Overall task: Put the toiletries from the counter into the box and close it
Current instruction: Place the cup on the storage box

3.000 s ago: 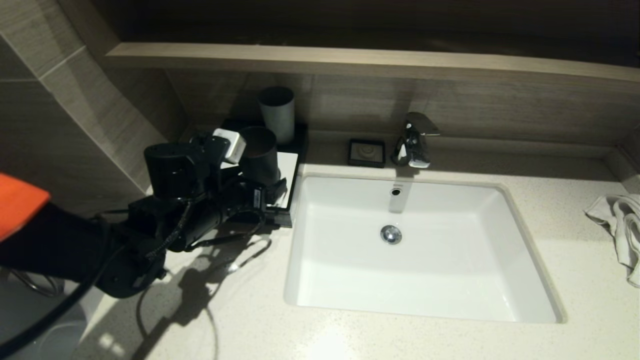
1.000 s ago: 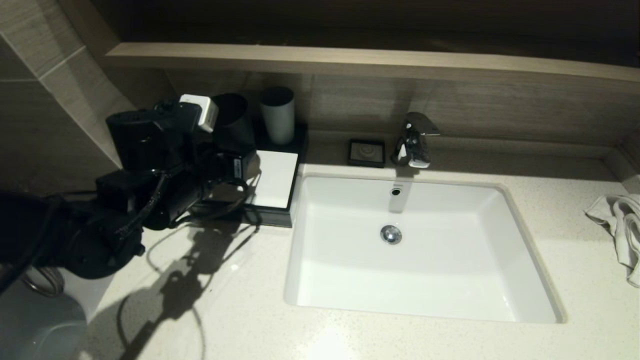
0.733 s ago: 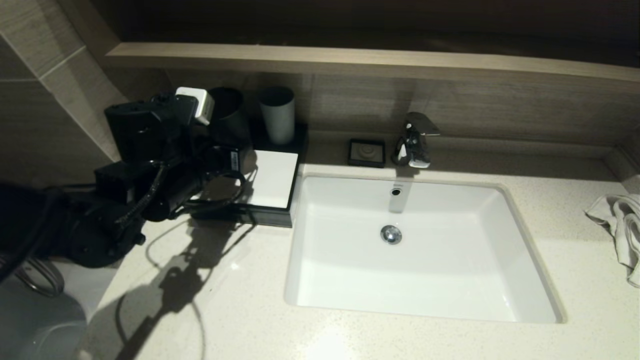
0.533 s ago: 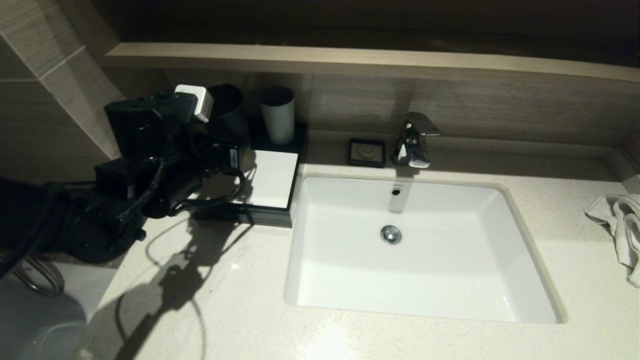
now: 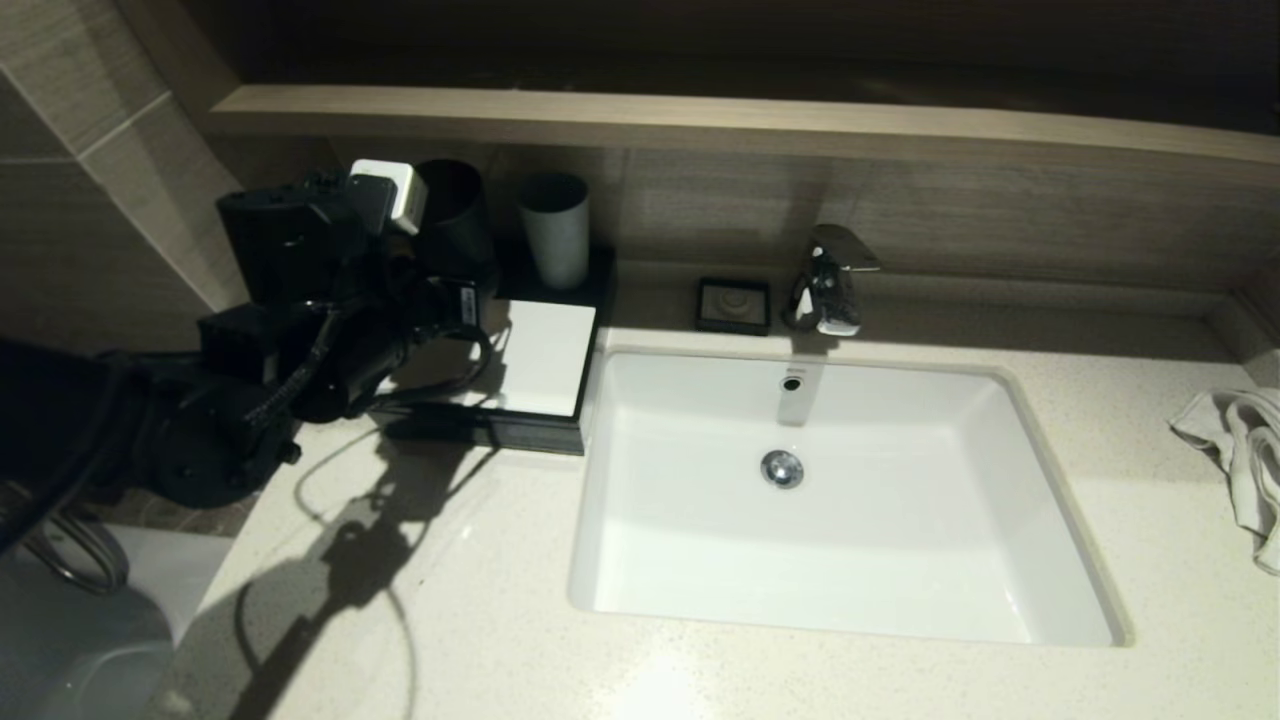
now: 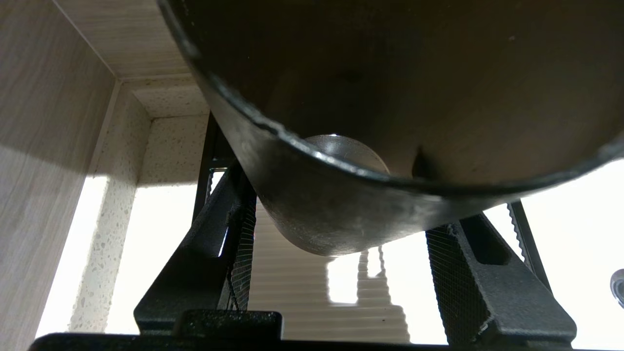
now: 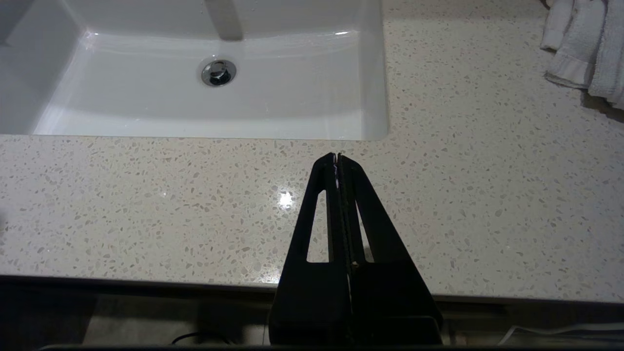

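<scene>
My left gripper (image 5: 445, 270) is shut on a black cup (image 5: 455, 225) and holds it raised at the back left corner of the box (image 5: 545, 355). The box is low and black with a white top panel, on the counter (image 5: 480, 600) left of the sink. In the left wrist view the black cup (image 6: 390, 97) fills the upper part, with a finger (image 6: 229, 243) pressed on each side. My right gripper (image 7: 337, 157) is shut and empty, over the counter's front edge near the sink (image 7: 195, 107). The toiletries are out of view.
A grey cup (image 5: 555, 230) stands on the box's back end. A black soap dish (image 5: 734, 304) and a chrome tap (image 5: 828, 280) sit behind the sink (image 5: 700, 560). A white towel (image 5: 1240, 450) lies at the far right. The tiled wall (image 5: 120, 200) is close on the left.
My left gripper has carried the black cup up and back to the left, off the box's white panel. It is now holding still.
</scene>
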Controlling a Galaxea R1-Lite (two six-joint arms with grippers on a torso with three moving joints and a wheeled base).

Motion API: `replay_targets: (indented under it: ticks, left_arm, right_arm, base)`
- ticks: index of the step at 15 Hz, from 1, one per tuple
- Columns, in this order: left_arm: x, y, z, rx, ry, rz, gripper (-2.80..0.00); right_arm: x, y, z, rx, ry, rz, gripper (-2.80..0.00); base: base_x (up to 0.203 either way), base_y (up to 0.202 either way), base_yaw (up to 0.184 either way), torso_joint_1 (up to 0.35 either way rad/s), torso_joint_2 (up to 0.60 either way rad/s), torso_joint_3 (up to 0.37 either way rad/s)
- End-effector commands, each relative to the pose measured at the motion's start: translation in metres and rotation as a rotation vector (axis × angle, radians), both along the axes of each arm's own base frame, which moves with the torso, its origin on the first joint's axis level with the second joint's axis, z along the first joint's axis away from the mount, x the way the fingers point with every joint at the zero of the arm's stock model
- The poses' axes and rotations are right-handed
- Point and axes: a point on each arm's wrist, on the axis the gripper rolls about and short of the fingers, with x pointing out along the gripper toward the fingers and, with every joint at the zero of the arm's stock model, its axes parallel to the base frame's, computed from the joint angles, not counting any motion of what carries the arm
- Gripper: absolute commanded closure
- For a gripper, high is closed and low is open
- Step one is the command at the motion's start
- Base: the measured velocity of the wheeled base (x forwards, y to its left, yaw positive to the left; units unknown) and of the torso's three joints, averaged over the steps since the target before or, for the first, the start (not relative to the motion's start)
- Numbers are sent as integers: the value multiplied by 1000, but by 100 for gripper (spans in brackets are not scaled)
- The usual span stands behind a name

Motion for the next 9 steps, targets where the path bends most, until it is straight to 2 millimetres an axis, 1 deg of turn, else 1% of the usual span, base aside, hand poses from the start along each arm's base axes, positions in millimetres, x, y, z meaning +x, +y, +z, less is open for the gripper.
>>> replay_targets:
  ticks: [1,9]
  left_arm:
    - [1,0,-1,0,-1,3,0]
    - [5,-2,-4,2,5,5,0]
  right_arm:
    - [0,0,0,1,2,0,0]
    - [0,0,0,1,2,0,0]
  base:
    - [0,0,0,0,0,0]
    - [0,0,0,0,0,0]
